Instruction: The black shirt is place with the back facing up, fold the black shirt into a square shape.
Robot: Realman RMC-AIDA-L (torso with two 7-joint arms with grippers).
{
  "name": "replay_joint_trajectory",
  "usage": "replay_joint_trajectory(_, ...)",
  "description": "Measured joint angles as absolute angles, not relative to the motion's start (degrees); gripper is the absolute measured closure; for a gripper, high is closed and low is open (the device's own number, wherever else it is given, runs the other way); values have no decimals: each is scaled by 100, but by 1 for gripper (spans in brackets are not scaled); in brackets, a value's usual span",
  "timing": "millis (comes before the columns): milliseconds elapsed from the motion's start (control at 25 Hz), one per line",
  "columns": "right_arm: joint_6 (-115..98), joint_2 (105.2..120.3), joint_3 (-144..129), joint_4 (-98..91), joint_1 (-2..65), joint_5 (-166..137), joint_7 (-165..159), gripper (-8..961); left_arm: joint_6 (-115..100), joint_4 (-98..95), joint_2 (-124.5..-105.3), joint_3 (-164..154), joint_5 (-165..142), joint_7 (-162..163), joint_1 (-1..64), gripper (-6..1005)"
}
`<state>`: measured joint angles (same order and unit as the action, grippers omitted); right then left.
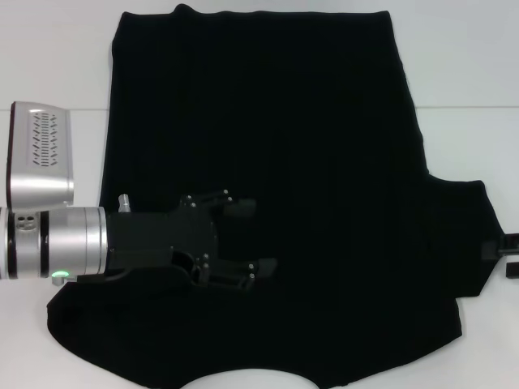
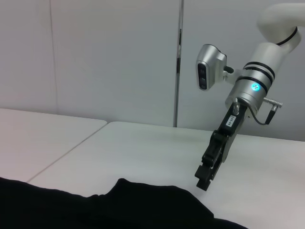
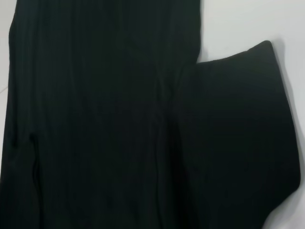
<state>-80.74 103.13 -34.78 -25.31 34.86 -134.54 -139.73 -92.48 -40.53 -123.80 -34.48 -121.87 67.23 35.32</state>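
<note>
- Shirt lay flat on white table, plain black face up, no lettering visible; hem at far edge, collar cutout at near edge; R sleeve spread out flat; L sleeve not visible as such, poss. already tucked in or hidden under arm — couldn't tell.
- L gripper was over the L-centre of the body, arm reaching in from L side; fingers apart, one above the other in head view, nothing btwn them; whether tips touched cloth — couldn't tell.
- R gripper sat just beside R sleeve edge, tip low near the table in L wrist view; fingers: couldn't tell open/closed.
- Judged step: take R sleeve & fold inward across body.
- To do well: R should pinch the sleeve's outer edge only, single layer w/ cuff, not table; lift low, carry straight across so fold line runs parallel w/ side seam; L should clear the landing zone or press body flat so cloth doesn't drag.
- Risk: bunching at shoulder; skewed edge spoils the square.
</note>
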Motion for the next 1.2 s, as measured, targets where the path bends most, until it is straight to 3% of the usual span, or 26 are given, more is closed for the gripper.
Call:
replay_joint_trajectory(520, -7679, 10445, -3487, -2432, 3657, -13677, -14064, 168, -9161, -4030, -12380, -3410, -12185, 6725, 3509, 53)
replay_joint_trajectory(920, -7339, 10548, -3513, -2432, 3755, -13689, -14137, 357, -9104, -4008, -12365, -3399, -12181, 6725, 3481, 54)
replay_joint_trajectory(1200, -7298, 10601, -3717, -2491, 3781, -13694, -14188, 624, -9096, -4005, -12364, -3365, -12176, 6724, 3471, 53)
